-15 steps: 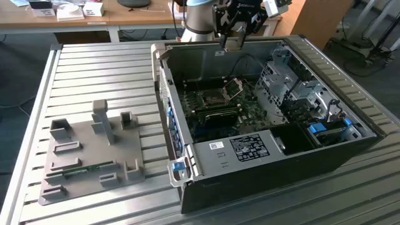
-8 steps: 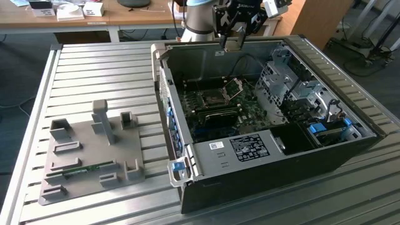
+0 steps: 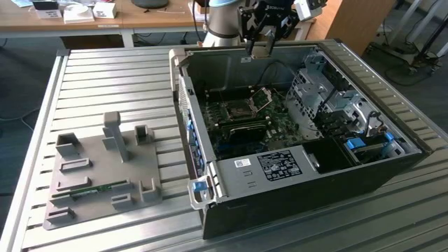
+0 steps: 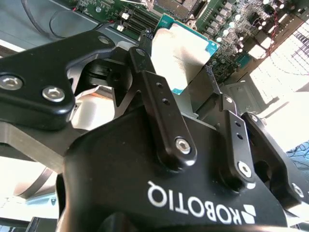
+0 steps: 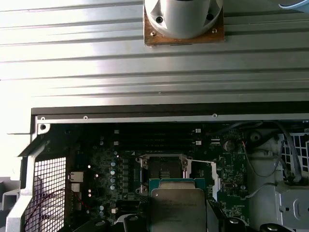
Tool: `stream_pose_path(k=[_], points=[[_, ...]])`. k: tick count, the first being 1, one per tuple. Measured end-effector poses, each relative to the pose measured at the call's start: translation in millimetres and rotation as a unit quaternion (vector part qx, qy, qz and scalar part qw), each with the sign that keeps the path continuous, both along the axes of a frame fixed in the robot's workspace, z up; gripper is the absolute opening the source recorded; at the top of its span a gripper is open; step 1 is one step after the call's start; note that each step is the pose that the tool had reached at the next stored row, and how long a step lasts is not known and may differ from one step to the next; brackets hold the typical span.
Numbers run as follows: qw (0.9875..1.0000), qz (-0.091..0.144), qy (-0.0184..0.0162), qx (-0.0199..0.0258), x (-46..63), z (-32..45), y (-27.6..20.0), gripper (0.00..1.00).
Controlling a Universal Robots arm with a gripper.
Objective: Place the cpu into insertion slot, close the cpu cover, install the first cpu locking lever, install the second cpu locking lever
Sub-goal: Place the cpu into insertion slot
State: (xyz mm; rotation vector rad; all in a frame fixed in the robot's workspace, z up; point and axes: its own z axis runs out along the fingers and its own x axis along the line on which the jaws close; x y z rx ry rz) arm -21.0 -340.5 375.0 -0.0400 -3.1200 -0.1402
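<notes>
You are on the first step: the chip (image 4: 186, 50) is in the air and not yet in its socket (image 3: 236, 108). The gripper (image 3: 259, 48) pinches it by two opposite edges. In the second wrist view the black fingers (image 4: 161, 99) press against its sides, with the dull silver top facing the camera.

In the exterior view the gripper hangs near the far wall of the computer case (image 3: 231, 63), at about 12 o'clock from the socket and well apart from it. The socket lies open on the green board (image 3: 280, 123). Its cover (image 3: 263, 98) is tilted up on its hinge at roughly 2 o'clock from the recess, so the opening is clear. In the first wrist view the chip sits just short of the dark recess, not over it. I cannot make out how the two locking levers stand.

In my judgement, seating the chip calls for these things:
- Centre it over the recess.
- Keep it level and square to the metal rim.
- Keep it clear of the raised cover on the way in.
- Lower it gently, because a skewed chip could catch the rim.
</notes>
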Motion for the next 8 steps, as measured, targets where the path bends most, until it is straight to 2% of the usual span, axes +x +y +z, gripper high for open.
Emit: stream_pose_path(k=[8], points=[[1.0, 0.0, 0.0, -0.0001, 0.0, -2.9, 0.0, 0.54]])
